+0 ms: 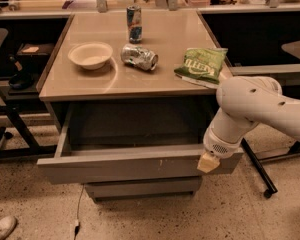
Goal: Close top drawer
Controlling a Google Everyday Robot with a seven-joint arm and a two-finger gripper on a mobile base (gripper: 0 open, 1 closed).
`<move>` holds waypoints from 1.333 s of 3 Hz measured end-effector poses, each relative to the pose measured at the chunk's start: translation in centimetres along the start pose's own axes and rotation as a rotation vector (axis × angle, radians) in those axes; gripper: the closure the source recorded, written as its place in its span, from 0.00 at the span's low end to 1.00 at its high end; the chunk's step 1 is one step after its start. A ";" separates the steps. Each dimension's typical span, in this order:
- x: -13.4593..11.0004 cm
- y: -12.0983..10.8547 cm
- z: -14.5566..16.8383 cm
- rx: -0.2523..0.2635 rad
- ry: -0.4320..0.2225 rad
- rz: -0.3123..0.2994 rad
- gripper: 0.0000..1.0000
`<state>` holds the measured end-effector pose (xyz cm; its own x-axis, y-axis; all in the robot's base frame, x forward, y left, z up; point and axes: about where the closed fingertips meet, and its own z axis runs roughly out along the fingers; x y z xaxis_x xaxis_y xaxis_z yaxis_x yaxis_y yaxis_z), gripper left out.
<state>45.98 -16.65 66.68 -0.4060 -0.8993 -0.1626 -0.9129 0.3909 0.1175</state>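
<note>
The top drawer (125, 167) is a wide grey metal drawer pulled out from under the beige table (165, 59). Its plain front faces me with small pale scratch marks. Its shallow grey tray shows inside. My white arm comes in from the right. My gripper (208, 162) is at the right end of the drawer front, with a pale fingertip at the front's outer face.
On the table stand a white bowl (90, 55), an upright can (134, 23), a crushed can (139, 57) and a green chip bag (202, 64). A shorter grey drawer front (142, 188) sits below. A table with black legs (5, 84) is at left, a caster leg (262, 176) at right.
</note>
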 end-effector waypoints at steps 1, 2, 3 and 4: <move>0.0 0.0 0.0 0.000 0.000 0.000 0.43; 0.0 0.0 0.0 0.000 0.000 0.000 0.20; 0.0 0.0 0.0 0.000 0.000 0.000 0.00; 0.0 0.0 0.0 0.000 0.000 0.000 0.00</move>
<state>45.97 -16.65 66.67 -0.4060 -0.8993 -0.1625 -0.9129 0.3909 0.1176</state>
